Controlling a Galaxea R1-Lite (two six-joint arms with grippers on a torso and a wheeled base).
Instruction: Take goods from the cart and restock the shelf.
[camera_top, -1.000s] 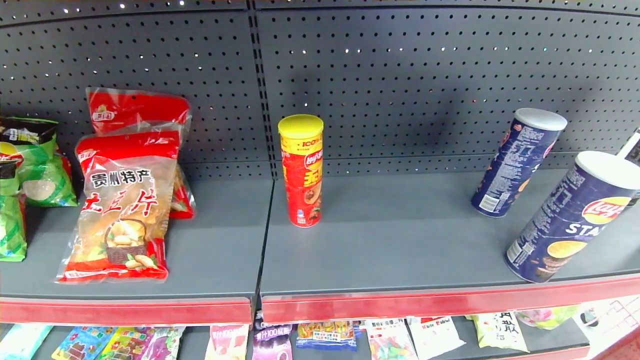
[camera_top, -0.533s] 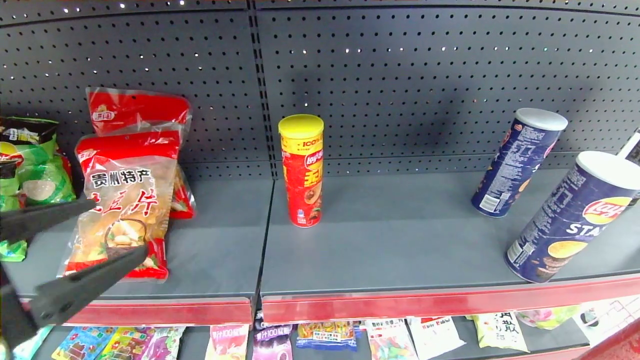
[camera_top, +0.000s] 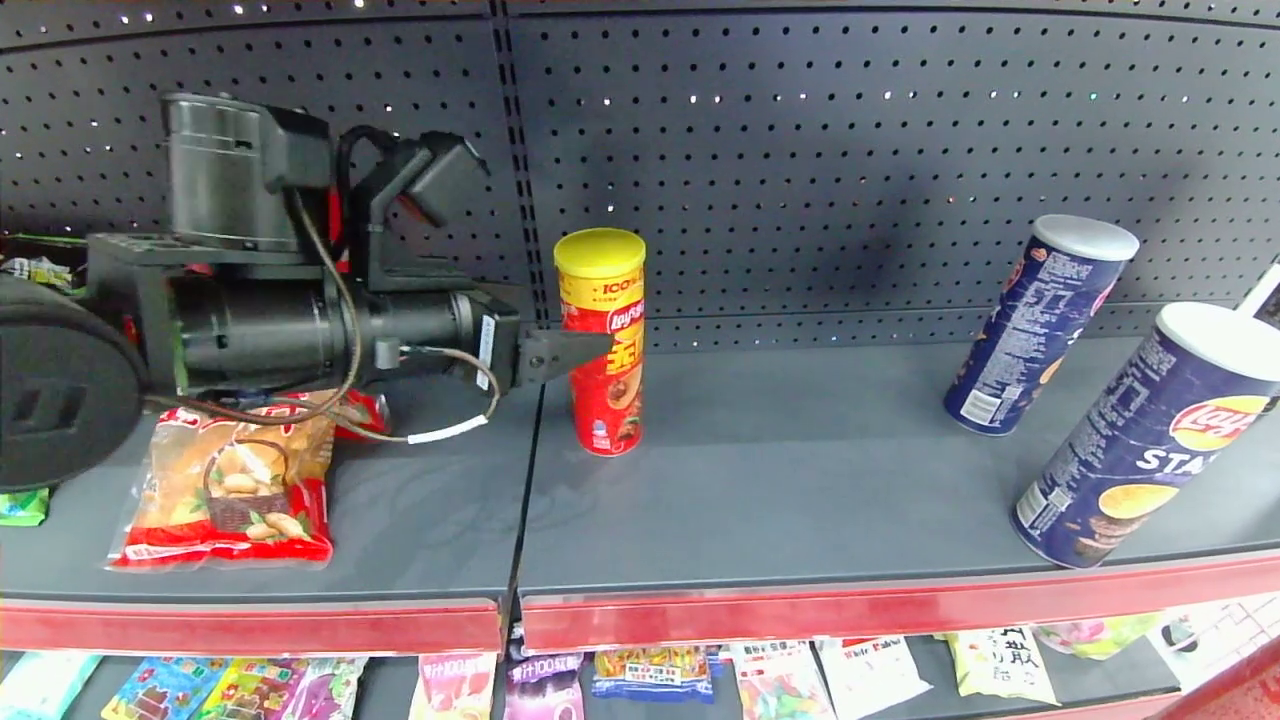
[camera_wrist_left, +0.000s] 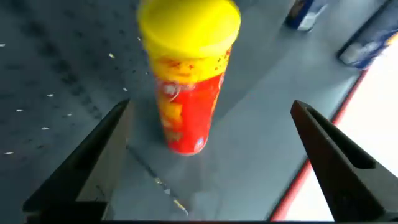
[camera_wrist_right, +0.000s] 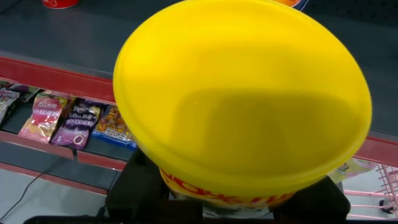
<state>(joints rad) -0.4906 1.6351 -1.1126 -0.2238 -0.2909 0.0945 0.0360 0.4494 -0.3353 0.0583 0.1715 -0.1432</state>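
1. Two cans matter here. A red can (camera_top: 606, 400) with a yellow lid stands upright near the middle of the shelf (camera_top: 800, 480), close to the pegboard back. A second can (camera_wrist_right: 242, 93) of the same kind is clamped in the right gripper (camera_wrist_right: 227, 202), out in front of the shelf's red edge.
2. The second can's lid covers most of the right wrist view, so the dark fingers (camera_wrist_right: 140, 193) appear as stubs on either side of its body.
3. The left gripper (camera_wrist_left: 211, 109) is spread wide, with the red can between its fingers. I cannot tell whether they touch it. In the head view one finger crosses the can's front.
4. The left arm (camera_top: 250, 320) lies across the shelf's left part. It hides the top of a chip bag (camera_top: 225, 490) and most of the bags behind it.
5. Two blue cans (camera_top: 1035, 325) with white lids sit on the shelf's right part, and the nearer one (camera_top: 1140, 440) is clipped by the picture's edge.
6. Small packets (camera_top: 650, 670) line the lower shelf, cut off at the bottom.
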